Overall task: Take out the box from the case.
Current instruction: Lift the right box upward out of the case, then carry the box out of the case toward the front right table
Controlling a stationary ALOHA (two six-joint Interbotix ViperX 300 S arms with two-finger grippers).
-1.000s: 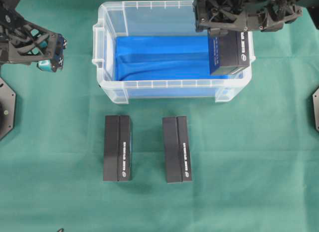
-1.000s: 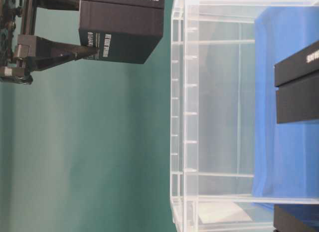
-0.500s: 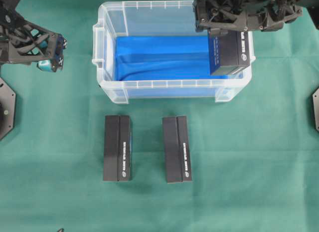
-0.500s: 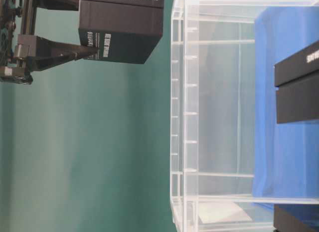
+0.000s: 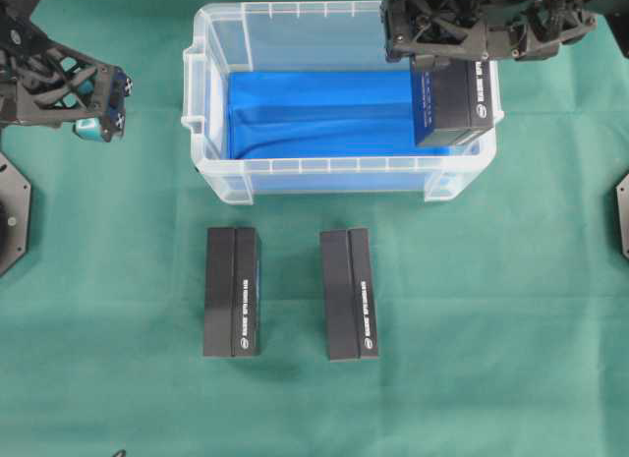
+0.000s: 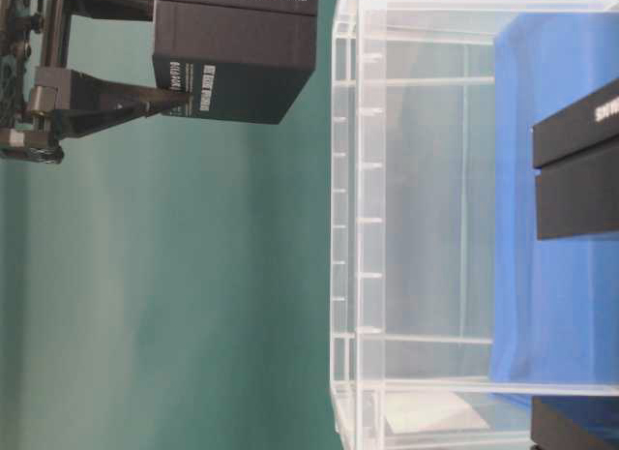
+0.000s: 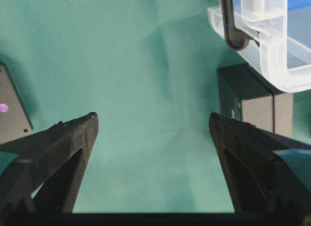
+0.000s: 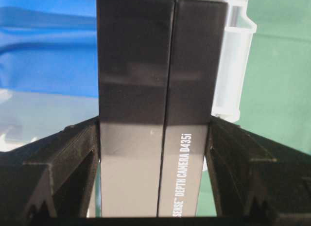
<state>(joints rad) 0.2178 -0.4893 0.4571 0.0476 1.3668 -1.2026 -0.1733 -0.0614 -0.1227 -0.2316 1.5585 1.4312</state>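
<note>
Above the clear plastic case, I'm holding the black rectangular cardboard box clamped in the right gripper; left gripper idling spread apart.

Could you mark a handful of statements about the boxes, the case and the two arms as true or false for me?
1. The right gripper is clamped on a black box. True.
2. That box rests on the blue lining at the bottom of the case. False: the table-level view shows it lifted clear above the rim.
3. The left gripper holds a box. False: its fingers stand wide open over bare green cloth.
4. Two black boxes, the left one and the right one, lie on the cloth in front of the case. True.
5. Those two boxes touch each other. False: they lie apart, roughly parallel.
</note>
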